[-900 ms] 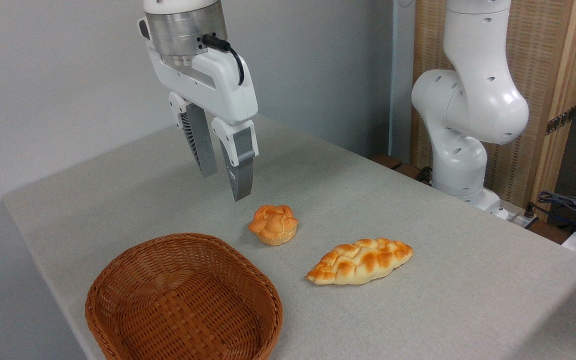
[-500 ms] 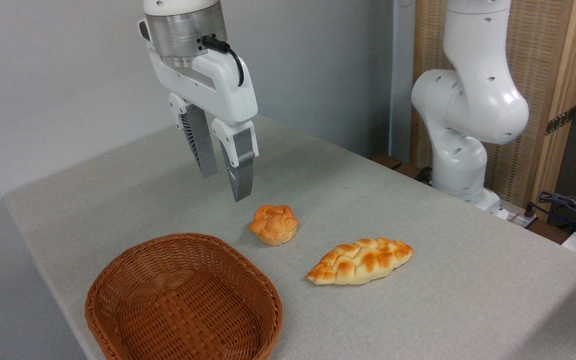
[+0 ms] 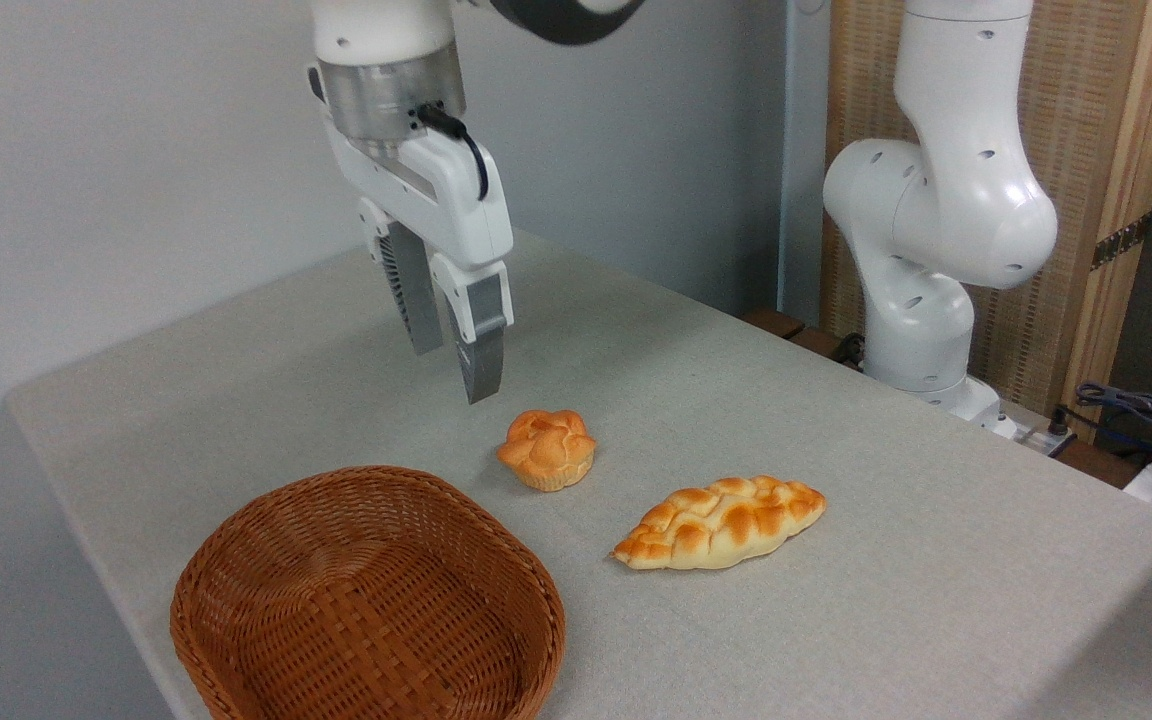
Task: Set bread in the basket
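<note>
The bread [image 3: 547, 449], a small round golden-orange bun with a knotted top, sits on the grey table near its middle. My gripper [image 3: 454, 372] hangs in the air up and to the left of the bun, fully open with nothing between its grey fingers [image 3: 481, 340]. Down at the front left stands the brown wicker basket [image 3: 366, 596], shallow and holding nothing, a short way from the bun.
A longer, flat braided loaf [image 3: 721, 522] lies to the right of the bun. The arm's white base [image 3: 926, 260] stands at the table's far right edge, with cables [image 3: 1136, 405] beyond it. The table's left edge runs close to the basket.
The gripper has turned about its upright axis and shifted slightly right, so its fingers now look closer together. Bun, loaf and basket have not moved.
</note>
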{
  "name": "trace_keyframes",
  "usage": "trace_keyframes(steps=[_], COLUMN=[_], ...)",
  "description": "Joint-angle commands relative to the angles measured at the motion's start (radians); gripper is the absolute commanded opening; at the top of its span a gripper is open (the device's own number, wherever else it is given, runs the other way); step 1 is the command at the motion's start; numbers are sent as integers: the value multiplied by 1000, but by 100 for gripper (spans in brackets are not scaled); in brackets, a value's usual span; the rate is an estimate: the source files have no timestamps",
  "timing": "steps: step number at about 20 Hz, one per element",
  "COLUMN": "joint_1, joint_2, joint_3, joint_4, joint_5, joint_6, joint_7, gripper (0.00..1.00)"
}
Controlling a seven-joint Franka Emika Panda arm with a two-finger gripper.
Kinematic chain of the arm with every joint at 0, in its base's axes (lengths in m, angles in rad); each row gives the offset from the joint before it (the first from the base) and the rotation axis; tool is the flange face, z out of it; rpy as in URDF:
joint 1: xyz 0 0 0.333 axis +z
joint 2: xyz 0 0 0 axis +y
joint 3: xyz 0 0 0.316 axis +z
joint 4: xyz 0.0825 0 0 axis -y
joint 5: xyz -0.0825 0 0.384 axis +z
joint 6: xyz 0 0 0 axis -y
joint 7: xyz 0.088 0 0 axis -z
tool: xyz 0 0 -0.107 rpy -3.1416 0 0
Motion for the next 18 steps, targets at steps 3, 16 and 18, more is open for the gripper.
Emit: trace_keyframes(steps=[3, 16, 18], joint_1=[-7, -9, -9], joint_2=[-116, -113, -113], joint_3=[-65, -109, -124], joint_4=[-286, -432, -466], joint_5=[-9, 81, 81], joint_6=[177, 263, 294], joint_7=[9, 14, 14], gripper=[100, 100, 100])
